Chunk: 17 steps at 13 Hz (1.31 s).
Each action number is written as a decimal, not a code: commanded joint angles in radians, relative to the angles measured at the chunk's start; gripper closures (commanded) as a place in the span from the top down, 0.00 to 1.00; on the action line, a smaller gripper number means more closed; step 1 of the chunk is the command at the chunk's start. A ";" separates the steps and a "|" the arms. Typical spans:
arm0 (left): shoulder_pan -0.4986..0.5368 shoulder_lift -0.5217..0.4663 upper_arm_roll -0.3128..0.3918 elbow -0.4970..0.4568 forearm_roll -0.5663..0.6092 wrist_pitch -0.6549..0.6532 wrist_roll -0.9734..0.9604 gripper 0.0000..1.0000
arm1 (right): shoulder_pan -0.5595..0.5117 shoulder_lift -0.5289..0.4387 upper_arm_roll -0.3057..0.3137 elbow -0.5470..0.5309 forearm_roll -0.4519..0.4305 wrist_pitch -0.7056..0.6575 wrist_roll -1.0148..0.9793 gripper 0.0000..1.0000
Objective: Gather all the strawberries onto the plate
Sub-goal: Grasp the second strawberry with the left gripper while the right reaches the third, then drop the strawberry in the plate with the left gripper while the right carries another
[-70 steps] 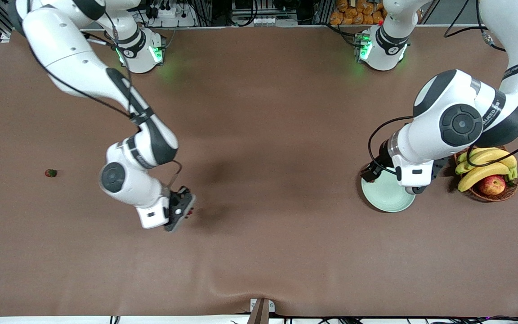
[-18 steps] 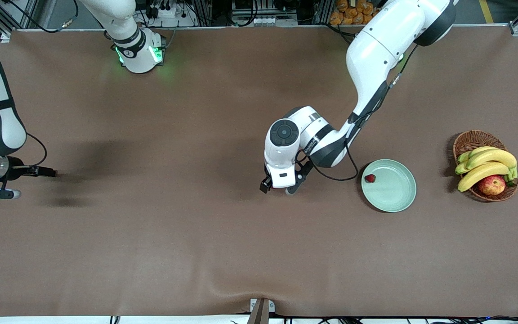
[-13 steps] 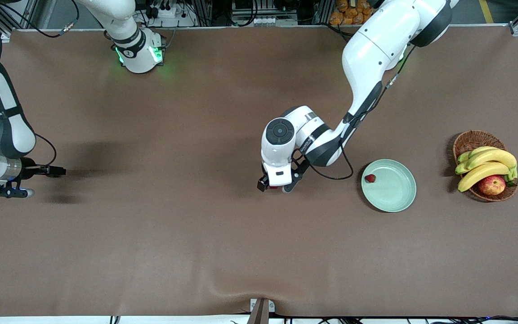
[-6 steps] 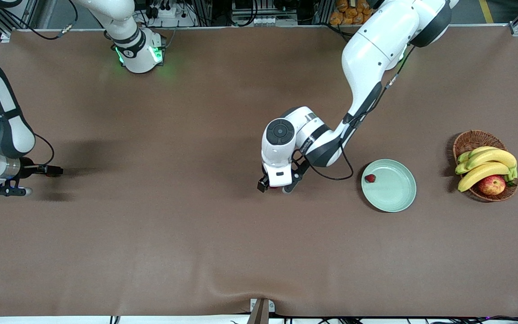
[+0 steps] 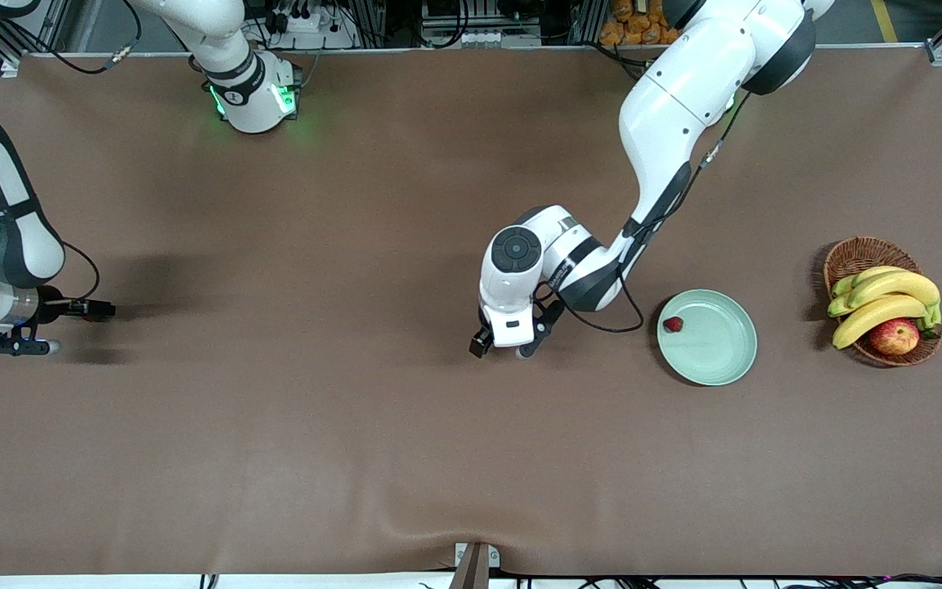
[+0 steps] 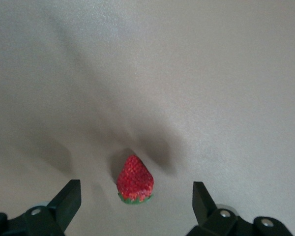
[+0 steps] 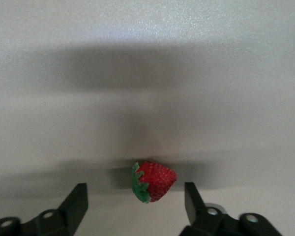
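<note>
Fingers spread wide, our left gripper (image 6: pixel 132 206) straddles a strawberry (image 6: pixel 134 180) on the table (image 5: pixel 356 450) mid-way along, tip pointing away from the wrist; our right gripper (image 7: pixel 135 206) brackets another strawberry (image 7: pixel 154 181), lying crosswise, fingers apart, not yet touching; a third strawberry (image 5: pixel 672 324) sits in the plate (image 5: pixel 724 360).

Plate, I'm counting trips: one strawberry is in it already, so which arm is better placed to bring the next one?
Probably left. The left gripper has open fingers either side of a strawberry mid-table, close to the plate. The right gripper also brackets a strawberry, but at its own table end, much farther from the plate.
</note>
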 commanded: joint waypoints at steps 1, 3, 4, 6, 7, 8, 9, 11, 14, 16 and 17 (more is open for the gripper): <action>-0.015 0.011 0.017 0.022 0.008 0.006 -0.030 1.00 | -0.027 0.011 0.022 0.005 -0.026 0.011 -0.011 0.16; -0.018 0.011 0.018 0.022 0.005 0.006 -0.036 0.99 | -0.027 0.014 0.022 0.007 -0.028 0.014 -0.011 0.02; -0.017 0.011 0.018 0.018 0.010 0.007 -0.038 0.87 | -0.027 0.014 0.022 0.010 -0.028 0.013 -0.011 0.00; -0.015 0.017 0.020 0.018 0.008 0.007 -0.038 0.75 | -0.026 0.010 0.024 0.016 -0.028 0.011 -0.028 0.00; -0.015 0.021 0.021 0.020 0.008 0.007 -0.038 0.75 | -0.024 0.005 0.025 0.022 -0.026 0.006 -0.045 0.00; -0.015 0.021 0.023 0.022 0.007 0.007 -0.038 0.67 | -0.016 -0.004 0.027 0.030 -0.026 0.000 -0.061 0.00; -0.015 0.023 0.023 0.022 0.007 0.009 -0.037 0.49 | -0.012 -0.022 0.030 0.031 -0.026 -0.004 -0.083 0.00; -0.014 0.021 0.023 0.023 0.005 0.009 -0.029 0.17 | -0.003 -0.056 0.043 0.031 -0.025 -0.020 -0.117 0.00; -0.006 0.000 0.023 0.025 0.008 0.009 -0.020 0.00 | -0.001 -0.095 0.094 0.031 -0.023 -0.040 -0.169 0.00; 0.015 -0.044 0.023 0.025 0.013 0.009 -0.007 0.00 | -0.003 -0.102 0.137 0.031 -0.022 -0.047 -0.192 0.00; 0.044 -0.087 0.014 0.015 0.008 0.000 -0.006 0.00 | -0.004 -0.102 0.167 0.033 -0.022 -0.049 -0.203 0.00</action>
